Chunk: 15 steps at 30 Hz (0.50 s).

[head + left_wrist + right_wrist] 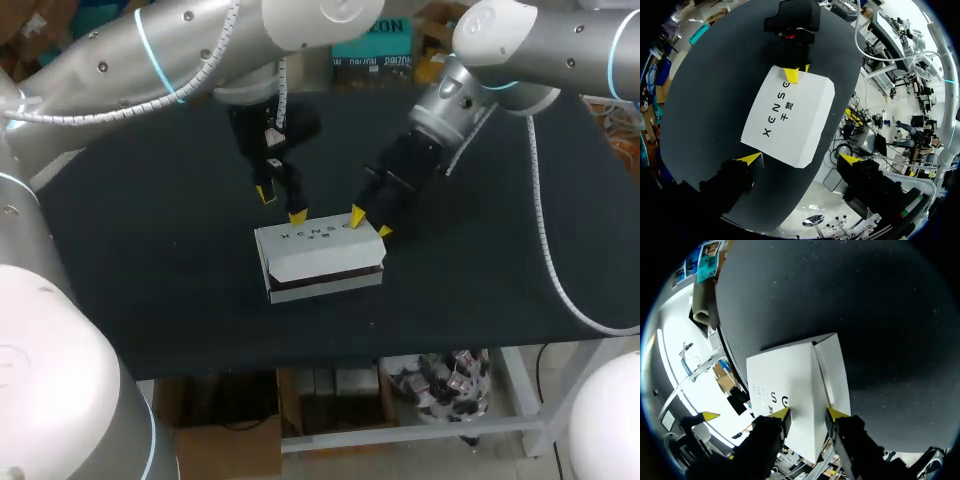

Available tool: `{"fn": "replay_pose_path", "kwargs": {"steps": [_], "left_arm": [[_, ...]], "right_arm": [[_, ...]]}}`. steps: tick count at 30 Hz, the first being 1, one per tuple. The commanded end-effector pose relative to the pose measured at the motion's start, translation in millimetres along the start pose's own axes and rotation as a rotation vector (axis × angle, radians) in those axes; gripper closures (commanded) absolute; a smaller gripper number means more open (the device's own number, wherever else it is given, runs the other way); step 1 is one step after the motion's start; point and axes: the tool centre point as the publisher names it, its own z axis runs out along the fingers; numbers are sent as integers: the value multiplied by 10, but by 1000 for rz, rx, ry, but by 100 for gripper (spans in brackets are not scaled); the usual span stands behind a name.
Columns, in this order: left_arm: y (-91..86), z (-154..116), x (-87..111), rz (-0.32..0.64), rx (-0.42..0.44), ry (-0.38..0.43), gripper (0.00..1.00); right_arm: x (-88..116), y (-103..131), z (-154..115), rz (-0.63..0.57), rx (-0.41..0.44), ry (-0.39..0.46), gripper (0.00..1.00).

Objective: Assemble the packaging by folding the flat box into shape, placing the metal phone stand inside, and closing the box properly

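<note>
A white box (320,258), lettered lid up, sat mid-way on the counter (150,250), open room all round; the left end effector (281,206) and right end effector (370,224) stood spread at its far edge.

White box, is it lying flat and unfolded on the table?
No, the white box is folded up into a block on the table, its front wall visible under the top panel.

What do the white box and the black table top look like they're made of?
The box looks like thin white cardboard, matte, with crisp folded edges and a flap seam. The table top seems covered in black matte fabric or felt: no glare, faintly speckled.
</note>
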Motion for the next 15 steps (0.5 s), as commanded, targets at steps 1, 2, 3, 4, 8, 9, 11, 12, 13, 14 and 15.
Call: {"fn": "replay_pose_path", "kwargs": {"steps": [1, 2, 3, 4, 8, 9, 11, 12, 13, 14, 15], "left_arm": [[-82, 13, 35, 37, -39, -90, 0], [-82, 13, 35, 37, -39, -90, 0], [-82, 13, 35, 37, -39, -90, 0], [-82, 13, 35, 37, -39, -90, 0], [-37, 65, 39, 165, 7, -152, 0], [-22, 83, 38, 179, 19, -154, 0], [-5, 128, 44, 210, 26, -192, 0], [4, 143, 38, 219, 35, -186, 0], [11, 165, 42, 233, 34, -206, 0], [14, 180, 43, 229, 36, -207, 0], [14, 195, 42, 242, 39, -219, 0]], "right_arm": [[11, 12, 1, 1, 3, -2, 54], [11, 12, 1, 1, 3, -2, 54], [11, 12, 1, 1, 3, -2, 54], [11, 12, 1, 1, 3, -2, 54], [11, 12, 1, 1, 3, -2, 53], [11, 12, 1, 1, 3, -2, 53], [11, 12, 1, 1, 3, -2, 53], [11, 12, 1, 1, 3, -2, 53], [11, 12, 1, 1, 3, -2, 53], [11, 12, 1, 1, 3, -2, 53], [11, 12, 1, 1, 3, -2, 53]]}}
